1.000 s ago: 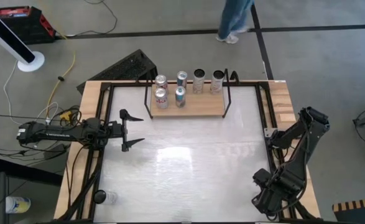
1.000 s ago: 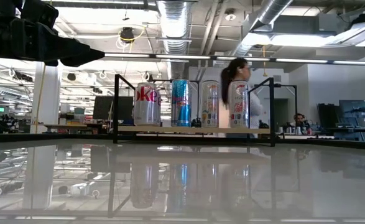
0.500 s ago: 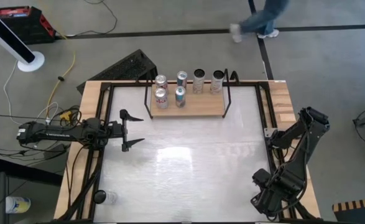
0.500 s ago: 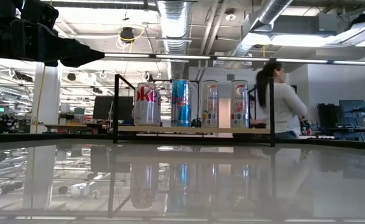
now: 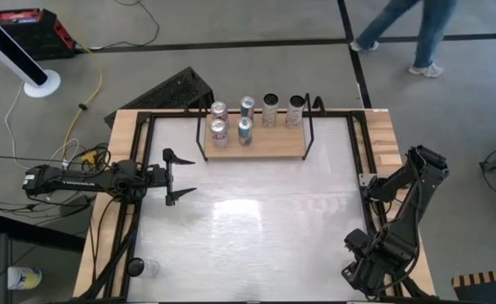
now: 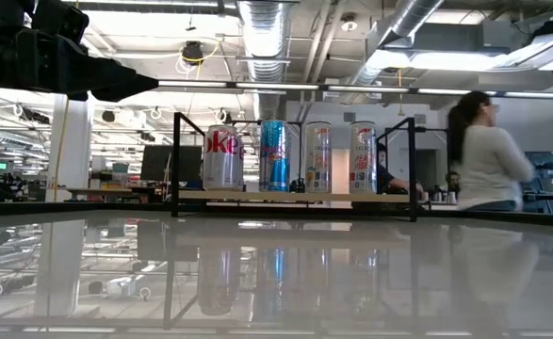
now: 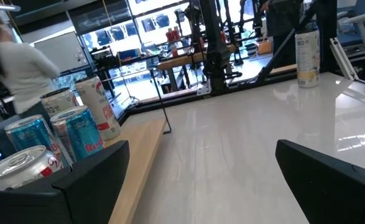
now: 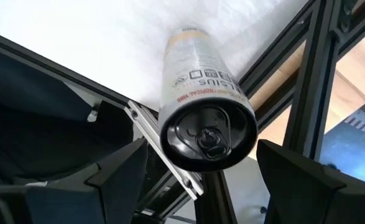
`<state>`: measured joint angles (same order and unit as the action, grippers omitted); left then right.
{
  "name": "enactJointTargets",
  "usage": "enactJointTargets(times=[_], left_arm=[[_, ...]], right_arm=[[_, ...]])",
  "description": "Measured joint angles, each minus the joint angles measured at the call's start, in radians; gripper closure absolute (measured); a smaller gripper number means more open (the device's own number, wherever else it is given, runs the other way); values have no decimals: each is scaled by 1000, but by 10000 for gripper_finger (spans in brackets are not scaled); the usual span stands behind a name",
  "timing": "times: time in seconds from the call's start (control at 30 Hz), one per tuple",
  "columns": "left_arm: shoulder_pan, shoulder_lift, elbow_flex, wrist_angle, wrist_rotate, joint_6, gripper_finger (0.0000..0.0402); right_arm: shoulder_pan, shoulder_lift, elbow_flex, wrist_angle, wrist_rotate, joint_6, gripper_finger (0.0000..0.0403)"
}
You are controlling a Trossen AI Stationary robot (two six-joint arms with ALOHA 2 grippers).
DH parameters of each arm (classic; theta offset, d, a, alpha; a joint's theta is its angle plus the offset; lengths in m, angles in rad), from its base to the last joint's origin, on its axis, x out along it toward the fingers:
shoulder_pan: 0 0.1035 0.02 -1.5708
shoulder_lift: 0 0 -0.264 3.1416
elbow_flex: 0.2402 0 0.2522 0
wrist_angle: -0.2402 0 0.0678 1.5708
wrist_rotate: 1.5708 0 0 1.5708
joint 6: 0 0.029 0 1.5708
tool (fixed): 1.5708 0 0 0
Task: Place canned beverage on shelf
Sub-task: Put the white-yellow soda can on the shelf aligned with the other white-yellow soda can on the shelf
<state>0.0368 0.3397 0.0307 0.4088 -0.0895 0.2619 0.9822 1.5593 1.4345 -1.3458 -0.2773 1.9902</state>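
The left gripper (image 5: 174, 177) hovers over the table's left edge with its fingers wide apart and nothing between them, close to the shelf (image 5: 264, 149), so it seems to be waiting. The shelf stands at the far middle of the table and already carries six upright cans, which suggests most of the task is done. In the low view the front silver can (image 6: 223, 158) shows red letters "oke", most likely a Coke label. Next to it stands a blue can (image 6: 273, 155) with pale script too small to read. Then comes a pale can (image 6: 317, 157) with a coloured picture, and a white can (image 6: 363, 158) with red script I cannot make out. In the left wrist view one teal can (image 7: 83, 127) carries the word "Red". Two more cans are not yet shelved. One stands upright on the table near the right arm's base, at the near right corner, far from the shelf. The right gripper (image 8: 202, 148) hangs above it with its jaws spread on either side of the black lid, not touching it as far as that view shows. Its pale label reads "SIUS" and "TROPICAL". What is left, as I judge it, is to close on this can, carry it across and set it on the board's free right part, then shelve the other can.
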Motion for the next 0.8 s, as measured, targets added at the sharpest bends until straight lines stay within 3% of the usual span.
enactJointTargets(times=[0.4,0.63,0.8], left_arm=[[0,0,0,0,0,3,9],[0,0,0,0,0,3,9],[0,0,0,2,0,2,9]], right_arm=[[8,6,0,0,9,21,76],[10,68,0,4,-81,-58,76],[-4,67,0,15,-25,-77,76]])
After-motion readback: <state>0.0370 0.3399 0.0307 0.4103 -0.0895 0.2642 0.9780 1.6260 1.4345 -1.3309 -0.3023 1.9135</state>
